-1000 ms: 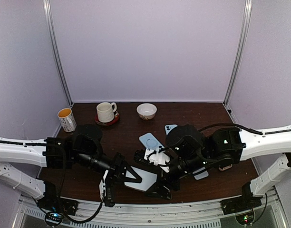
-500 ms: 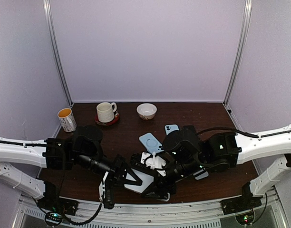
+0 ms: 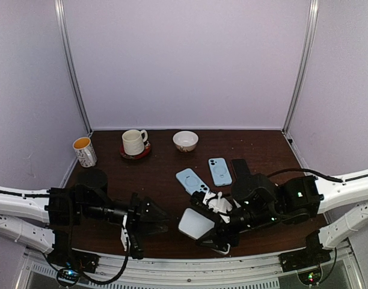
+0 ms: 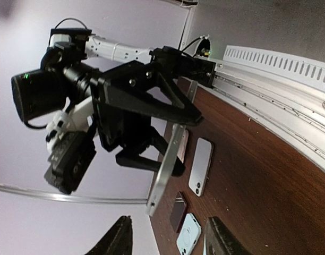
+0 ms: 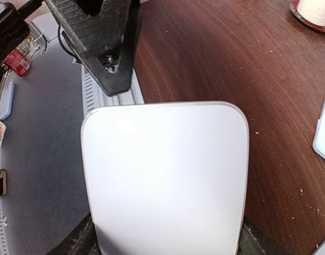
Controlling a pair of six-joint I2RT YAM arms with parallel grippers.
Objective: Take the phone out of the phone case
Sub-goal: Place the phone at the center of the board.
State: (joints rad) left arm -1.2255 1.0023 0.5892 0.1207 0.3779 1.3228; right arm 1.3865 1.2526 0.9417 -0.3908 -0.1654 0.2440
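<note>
Phone [image 5: 162,175] first: our right tool [image 4: 174,139] is clamped on it at one short end, one finger on each long edge. This holds the pale slab off the bench [image 3: 160,162], tilted, with its free end reaching toward the other arm. The left wrist view shows it edge-on as a thin silver strip with no coloured shell around the rim, so we judge it bare, though we cannot confirm that from the broad face alone. Holding by the end leaves the far end and the far corners free, which makes sense if another tool is to work on them or if the slab is to be laid flat.

Our left tool [image 3: 159,219] hangs well above the bench just beside that free end without touching it. Its fingers are about half open and grip nothing. It points at the slab, placed either to help or to stay clear.

Farther out on the bench, beyond the right tool, lie the nearer blue case [image 3: 190,179] and the farther blue case [image 3: 219,171], both flat and ring-side up. We cannot tell whether either is empty. A dark slab [image 3: 239,167] lies just right of them. Well apart along the back stand a bowl [image 3: 185,141], a mug [image 3: 134,142] on a coaster, and a cup [image 3: 84,150] with an orange interior, none in the working path.
</note>
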